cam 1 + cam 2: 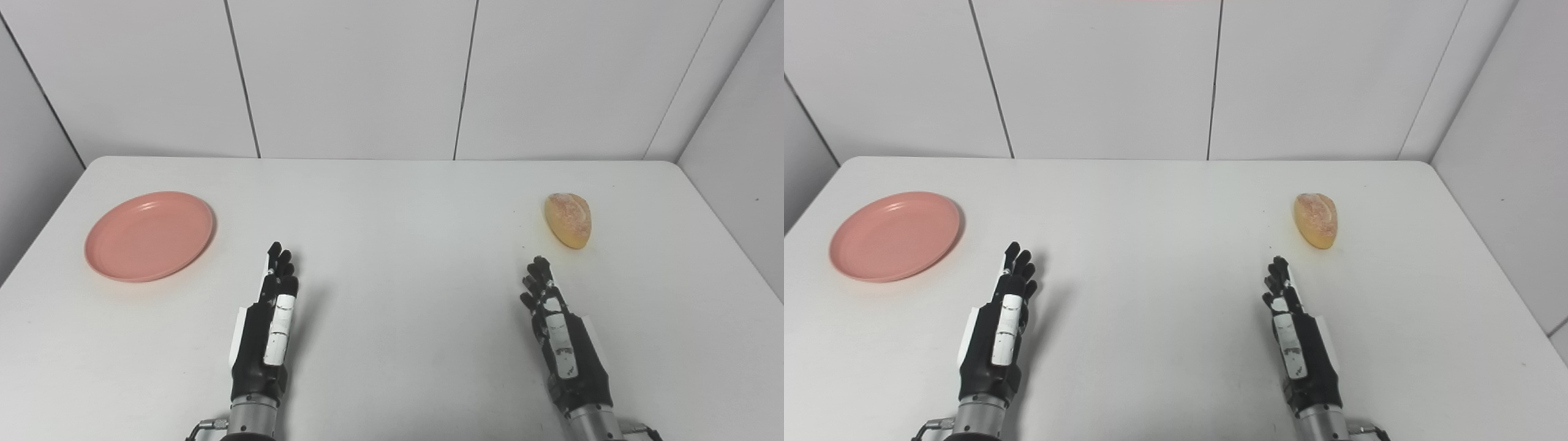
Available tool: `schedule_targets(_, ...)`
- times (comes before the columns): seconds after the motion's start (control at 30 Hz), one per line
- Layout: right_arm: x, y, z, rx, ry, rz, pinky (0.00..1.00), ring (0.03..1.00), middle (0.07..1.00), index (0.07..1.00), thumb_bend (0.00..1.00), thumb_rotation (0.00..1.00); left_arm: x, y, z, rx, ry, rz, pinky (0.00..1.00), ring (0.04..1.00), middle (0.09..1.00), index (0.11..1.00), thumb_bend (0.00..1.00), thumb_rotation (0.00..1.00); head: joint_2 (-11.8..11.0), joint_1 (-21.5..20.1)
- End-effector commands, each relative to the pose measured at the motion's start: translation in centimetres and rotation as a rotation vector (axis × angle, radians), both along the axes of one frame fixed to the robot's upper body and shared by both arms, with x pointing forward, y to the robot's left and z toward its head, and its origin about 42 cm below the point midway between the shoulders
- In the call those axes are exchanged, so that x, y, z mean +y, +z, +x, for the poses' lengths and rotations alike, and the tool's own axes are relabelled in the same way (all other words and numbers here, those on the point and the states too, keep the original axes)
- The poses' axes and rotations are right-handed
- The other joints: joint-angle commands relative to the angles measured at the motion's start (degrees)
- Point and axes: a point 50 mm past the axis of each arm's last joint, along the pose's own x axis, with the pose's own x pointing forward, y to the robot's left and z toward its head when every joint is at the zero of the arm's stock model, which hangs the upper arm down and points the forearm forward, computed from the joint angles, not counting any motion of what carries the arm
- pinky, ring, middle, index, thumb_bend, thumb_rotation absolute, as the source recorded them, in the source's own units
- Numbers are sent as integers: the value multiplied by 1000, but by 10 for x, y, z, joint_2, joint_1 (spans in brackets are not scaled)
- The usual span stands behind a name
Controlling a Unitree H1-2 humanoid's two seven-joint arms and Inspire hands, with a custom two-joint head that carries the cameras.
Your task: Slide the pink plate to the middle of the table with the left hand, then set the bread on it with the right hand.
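Both hands idle, nothing moved yet.
On your table (pixel 392 202), the pink plate (pixel 149 235) sits far left; push its shallow rim carelessly and it may tip or skid. The bread (pixel 569 219) far right could roll. Left hand (pixel 267 327) and right hand (pixel 560 334): fingers extended, empty.

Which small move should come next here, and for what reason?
Probably the left hand should reach left and forward to the plate. The plate lies empty at the table's left side, not the middle; both hands are open and hold nothing, and the bread lies untouched ahead of the right hand.
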Motion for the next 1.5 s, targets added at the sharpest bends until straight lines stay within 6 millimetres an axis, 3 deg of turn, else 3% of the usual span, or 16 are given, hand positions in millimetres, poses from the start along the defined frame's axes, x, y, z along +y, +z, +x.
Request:
schedule_targets(0.0, -3, 9, -2, -54, -9, -2, 1000, 1000, 1000, 1000, 856, 971, 9, -15, -35, 79, 28, -8, 1000, 1000, 1000, 1000, 774, 936, 0, 1)
schedule_targets(0.27, -2, 10, -2, -57, -3, -3, 1000, 1000, 1000, 1000, 854, 980, 9, -13, -34, 101, 24, -32, 1000, 1000, 1000, 1000, 731, 956, 1, -1)
schedule_targets(1.47, -2, 9, -1, -46, 1, 0, 1000, 1000, 1000, 1000, 862, 967, 8, -12, -34, 103, 26, -33, 1000, 1000, 1000, 1000, 726, 953, 2, -3)
